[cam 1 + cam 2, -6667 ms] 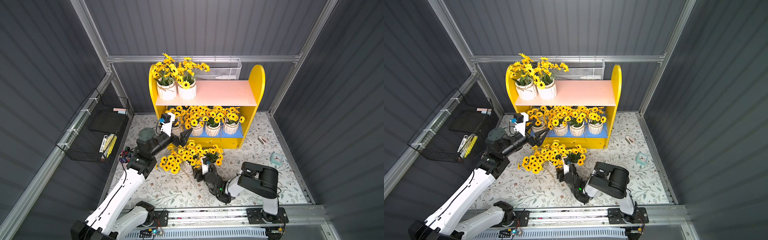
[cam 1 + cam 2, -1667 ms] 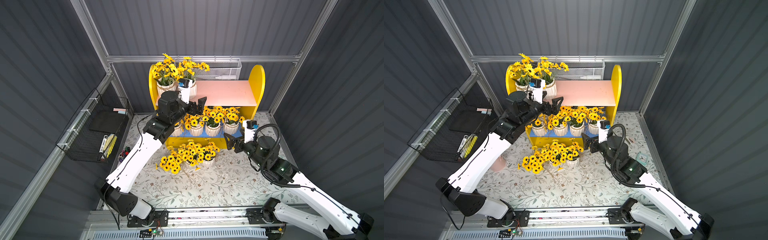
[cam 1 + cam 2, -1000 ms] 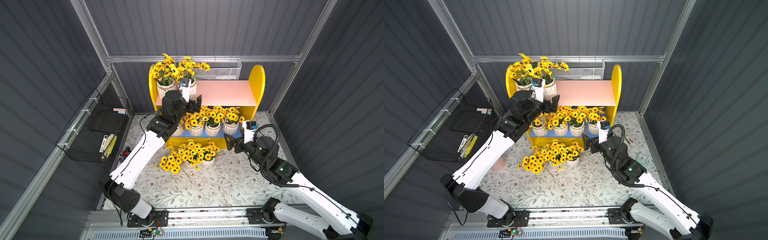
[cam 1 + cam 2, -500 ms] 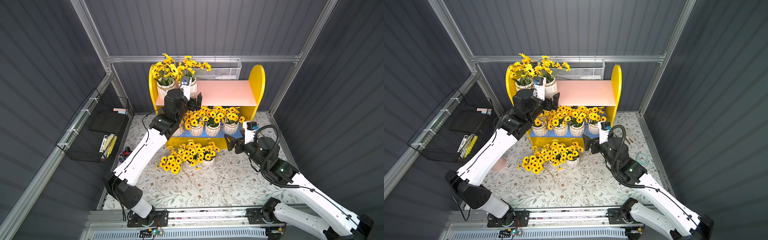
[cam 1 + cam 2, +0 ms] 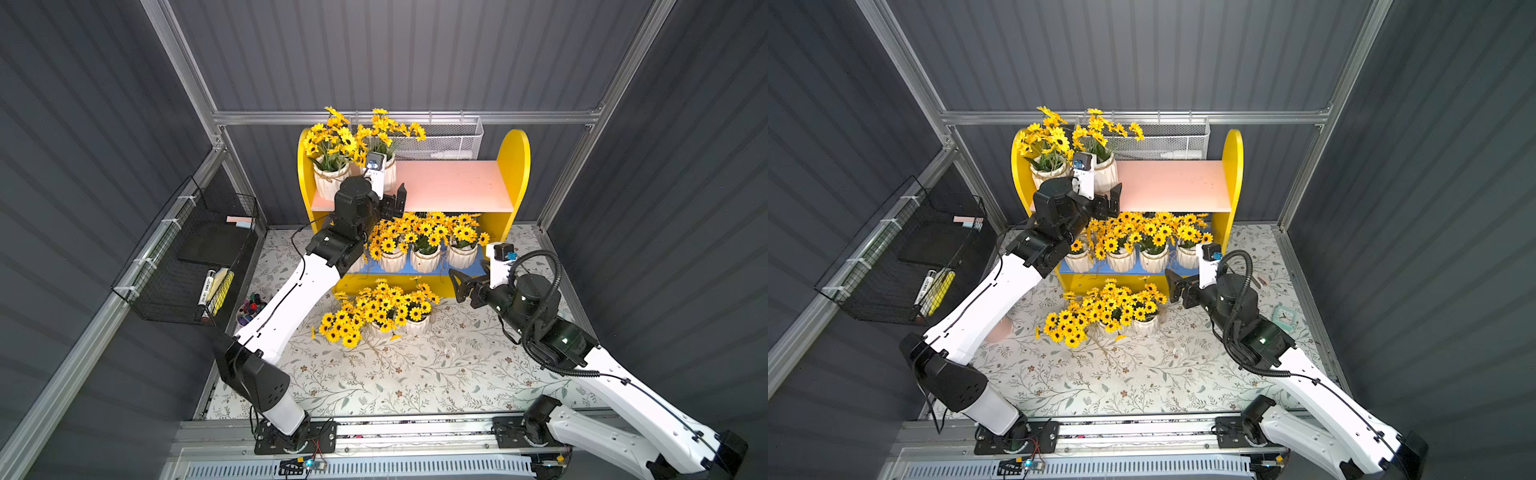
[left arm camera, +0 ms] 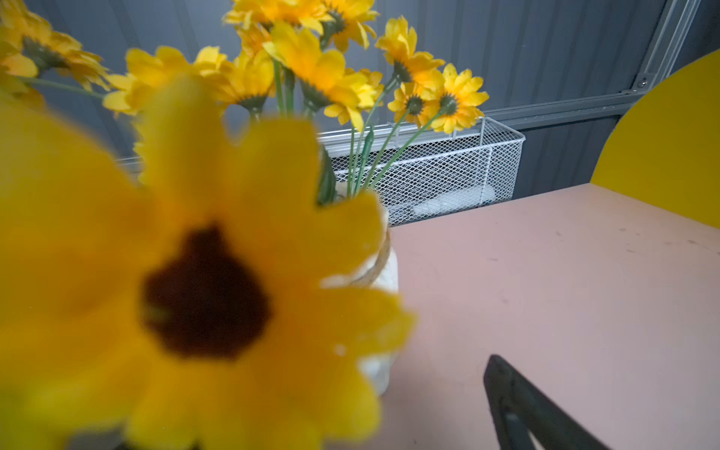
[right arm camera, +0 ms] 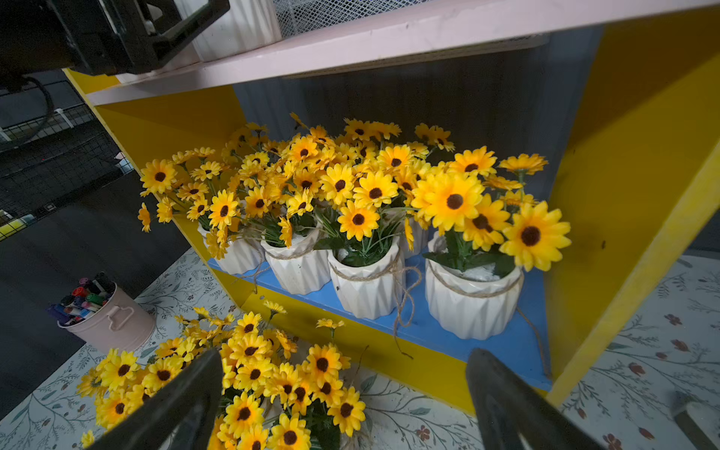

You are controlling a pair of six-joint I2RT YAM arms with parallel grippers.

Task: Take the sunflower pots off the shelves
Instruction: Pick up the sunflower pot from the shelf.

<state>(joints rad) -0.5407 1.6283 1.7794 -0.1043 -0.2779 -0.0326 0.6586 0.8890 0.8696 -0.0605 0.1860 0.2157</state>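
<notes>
The yellow shelves (image 5: 515,166) carry two sunflower pots (image 5: 330,183) (image 5: 388,172) at the left of the pink upper board (image 5: 1175,187). Several more pots (image 7: 366,288) (image 7: 471,307) stand in a row on the blue lower board (image 7: 428,331). Two pots (image 5: 415,326) stand on the floor in front. My left gripper (image 5: 392,199) is open at the upper board's front edge. One finger (image 6: 514,405) stands apart beside the right-hand upper pot (image 6: 383,272); a blurred flower hides the other. My right gripper (image 7: 343,389) hangs open and empty before the lower board's right end.
A black wire basket (image 5: 187,257) hangs on the left wall and a white mesh basket (image 5: 440,143) behind the shelves. A pink cup of markers (image 7: 109,319) stands on the floral mat left of the floor pots. A small teal clock (image 5: 1283,318) lies at the right.
Over the last second my left gripper has edged right, and the right-hand pot on the upper board has shifted with it. The right arm has barely moved.
</notes>
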